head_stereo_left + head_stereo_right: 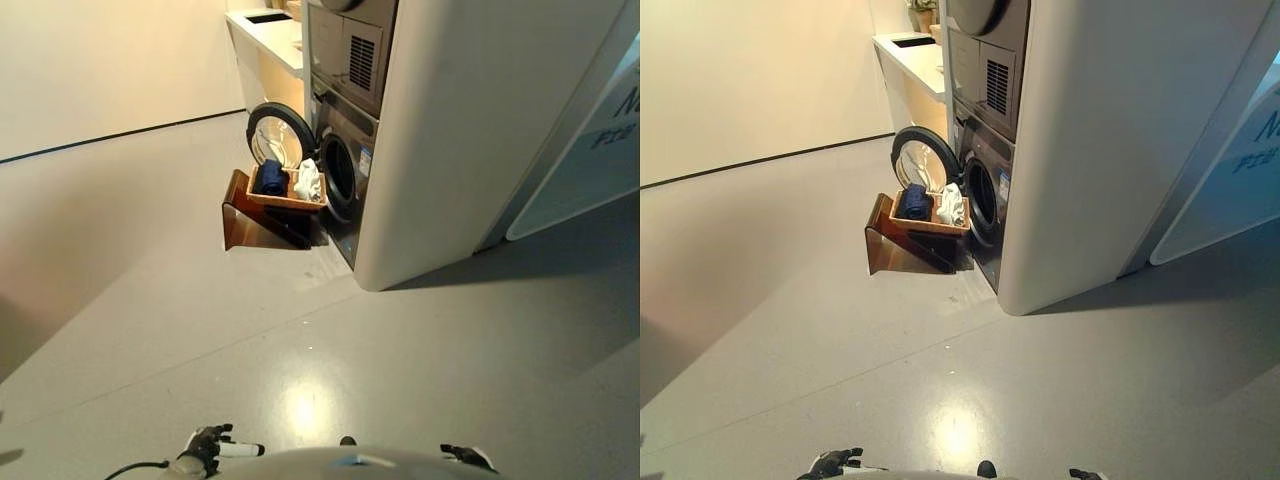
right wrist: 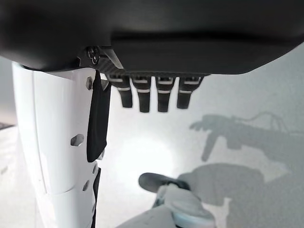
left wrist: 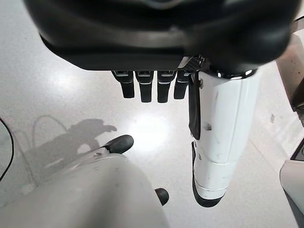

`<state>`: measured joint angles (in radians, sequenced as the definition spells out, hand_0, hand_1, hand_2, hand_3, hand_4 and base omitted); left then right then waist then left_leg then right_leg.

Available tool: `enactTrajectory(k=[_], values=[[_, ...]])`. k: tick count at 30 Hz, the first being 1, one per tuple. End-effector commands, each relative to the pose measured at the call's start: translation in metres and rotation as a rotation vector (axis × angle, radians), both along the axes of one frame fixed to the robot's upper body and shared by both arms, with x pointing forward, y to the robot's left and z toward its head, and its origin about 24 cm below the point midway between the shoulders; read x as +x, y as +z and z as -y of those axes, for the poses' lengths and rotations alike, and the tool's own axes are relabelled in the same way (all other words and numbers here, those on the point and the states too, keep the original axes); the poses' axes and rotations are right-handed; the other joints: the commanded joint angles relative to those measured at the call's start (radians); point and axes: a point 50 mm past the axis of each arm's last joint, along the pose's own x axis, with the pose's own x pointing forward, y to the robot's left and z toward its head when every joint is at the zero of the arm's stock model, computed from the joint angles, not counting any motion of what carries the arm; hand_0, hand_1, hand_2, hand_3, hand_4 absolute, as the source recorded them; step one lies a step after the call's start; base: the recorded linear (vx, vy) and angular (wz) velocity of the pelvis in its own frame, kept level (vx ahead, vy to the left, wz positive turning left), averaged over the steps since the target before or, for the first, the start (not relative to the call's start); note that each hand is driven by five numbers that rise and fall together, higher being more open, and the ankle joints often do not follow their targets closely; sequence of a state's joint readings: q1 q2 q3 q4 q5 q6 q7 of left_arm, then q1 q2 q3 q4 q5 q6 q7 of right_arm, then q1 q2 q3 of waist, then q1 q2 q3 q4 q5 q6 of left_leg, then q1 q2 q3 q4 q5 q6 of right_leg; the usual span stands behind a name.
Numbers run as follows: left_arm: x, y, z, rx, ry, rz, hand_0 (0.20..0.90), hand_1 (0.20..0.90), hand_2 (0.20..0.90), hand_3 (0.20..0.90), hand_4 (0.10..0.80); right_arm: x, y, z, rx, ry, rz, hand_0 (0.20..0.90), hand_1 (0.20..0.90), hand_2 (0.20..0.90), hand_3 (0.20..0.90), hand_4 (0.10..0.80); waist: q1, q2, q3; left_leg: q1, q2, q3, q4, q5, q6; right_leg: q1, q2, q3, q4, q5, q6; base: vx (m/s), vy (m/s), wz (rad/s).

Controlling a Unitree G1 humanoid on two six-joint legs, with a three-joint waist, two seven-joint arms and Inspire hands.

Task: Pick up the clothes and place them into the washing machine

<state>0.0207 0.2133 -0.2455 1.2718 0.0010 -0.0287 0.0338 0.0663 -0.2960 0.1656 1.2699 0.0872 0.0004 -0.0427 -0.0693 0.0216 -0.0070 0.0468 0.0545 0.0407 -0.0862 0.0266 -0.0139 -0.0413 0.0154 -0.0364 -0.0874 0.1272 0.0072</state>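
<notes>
Wooden basket (image 1: 287, 199) of clothes (image 1: 307, 181) beside open washing machine (image 1: 345, 165), both hands' fingers (image 3: 148, 89) straight, empty.

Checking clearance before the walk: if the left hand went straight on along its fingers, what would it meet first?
Probably just the floor: the left hand hangs with straight fingers pointing down at bare floor, holding nothing.

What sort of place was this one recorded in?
Probably a laundry corner or showroom: a front-loading washing machine with its round door open, a wooden basket of clothes before it, and a white counter beyond.
</notes>
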Motion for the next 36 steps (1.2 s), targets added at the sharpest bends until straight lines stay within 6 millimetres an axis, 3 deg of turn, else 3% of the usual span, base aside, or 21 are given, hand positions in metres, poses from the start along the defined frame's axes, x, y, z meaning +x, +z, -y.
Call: enactTrajectory(k=[1, 12, 18, 24, 28, 29, 31, 33, 36], values=[[0.02, 0.008, -0.022, 0.092, 0.006, 0.047, 0.9, 0.9, 0.9, 0.9, 0.8, 0.021, 0.0, -0.01, 0.007, 0.053, 0.046, 0.9, 0.9, 0.9, 0.9, 0.8, -0.014, -0.045, 0.025, 0.024, -0.036, 0.004, -0.001, -0.09, -0.008, 0.06, -0.075, 0.037, 0.0, -0.14, 0.096, 0.0, 0.0, 0.0], [0.022, 0.008, -0.021, 0.079, 0.019, 0.058, 0.9, 0.9, 0.9, 0.9, 0.8, 0.021, 0.0, -0.011, 0.014, 0.059, 0.037, 0.9, 0.9, 0.9, 0.9, 0.8, -0.012, -0.047, 0.028, 0.024, -0.042, 0.004, -0.001, -0.098, -0.001, 0.063, -0.081, 0.034, 0.0, -0.145, 0.1, 0.013, 0.005, 0.0], [0.026, 0.009, -0.021, 0.078, 0.024, 0.066, 0.9, 0.9, 0.9, 0.9, 0.8, 0.026, 0.001, -0.006, 0.001, 0.051, 0.037, 0.9, 0.9, 0.9, 0.9, 0.8, -0.005, -0.049, 0.039, 0.011, -0.056, 0.008, 0.026, -0.119, 0.02, 0.058, -0.094, 0.031, 0.026, -0.156, 0.099, 0.044, 0.033, -0.01], [0.026, 0.01, -0.026, 0.087, 0.068, 0.059, 0.9, 0.9, 0.9, 0.9, 0.8, 0.025, 0.004, 0.005, -0.026, 0.002, 0.02, 0.9, 0.9, 0.9, 0.9, 0.8, 0.001, -0.03, 0.056, -0.009, -0.075, 0.006, 0.096, -0.179, 0.063, -0.028, -0.101, 0.038, 0.227, -0.199, 0.12, 0.092, 0.1, -0.07], [0.037, 0.014, -0.029, 0.094, 0.056, 0.104, 0.9, 0.9, 0.9, 0.9, 0.8, 0.017, 0.006, 0.015, -0.056, -0.03, -0.004, 0.9, 0.9, 0.9, 0.9, 0.8, -0.015, -0.007, 0.077, 0.023, -0.08, -0.031, 0.105, -0.198, 0.084, -0.1, -0.1, 0.038, 0.418, -0.161, 0.132, 0.144, 0.12, -0.04], [0.049, 0.02, -0.033, 0.107, 0.035, 0.161, 0.9, 0.9, 0.9, 0.9, 0.8, 0.018, 0.007, 0.019, -0.07, -0.035, 0.005, 0.9, 0.9, 0.9, 0.9, 0.8, -0.041, 0.009, 0.11, 0.051, -0.065, -0.068, 0.102, -0.195, 0.09, -0.176, -0.059, 0.066, 0.563, -0.15, 0.133, 0.146, 0.092, 0.12], [0.049, 0.022, -0.038, 0.12, 0.047, 0.168, 0.9, 0.9, 0.9, 0.9, 0.8, 0.019, 0.009, 0.022, -0.078, -0.057, 0.023, 0.9, 0.9, 0.9, 0.9, 0.8, -0.055, 0.025, 0.118, 0.068, -0.052, -0.077, 0.097, -0.179, 0.08, -0.24, -0.053, 0.055, 0.593, -0.159, 0.123, 0.233, 0.078, 0.17], [0.051, 0.023, -0.042, 0.138, 0.058, 0.176, 0.9, 0.9, 0.9, 0.9, 0.8, 0.018, 0.009, 0.025, -0.087, -0.074, 0.024, 0.9, 0.9, 0.9, 0.9, 0.8, -0.068, 0.029, 0.12, 0.107, -0.051, -0.094, 0.089, -0.179, 0.061, -0.277, -0.081, 0.012, 0.483, -0.167, 0.109, 0.315, -0.033, -0.01], [0.057, 0.025, -0.041, 0.143, 0.07, 0.206, 0.9, 0.9, 0.9, 0.9, 0.8, 0.013, 0.009, 0.027, -0.101, -0.086, 0.015, 0.9, 0.9, 0.9, 0.9, 0.8, -0.098, 0.015, 0.128, 0.194, -0.047, -0.122, 0.075, -0.211, 0.025, -0.333, -0.136, -0.044, 0.202, -0.058, 0.141, 0.428, -0.151, -0.01]])
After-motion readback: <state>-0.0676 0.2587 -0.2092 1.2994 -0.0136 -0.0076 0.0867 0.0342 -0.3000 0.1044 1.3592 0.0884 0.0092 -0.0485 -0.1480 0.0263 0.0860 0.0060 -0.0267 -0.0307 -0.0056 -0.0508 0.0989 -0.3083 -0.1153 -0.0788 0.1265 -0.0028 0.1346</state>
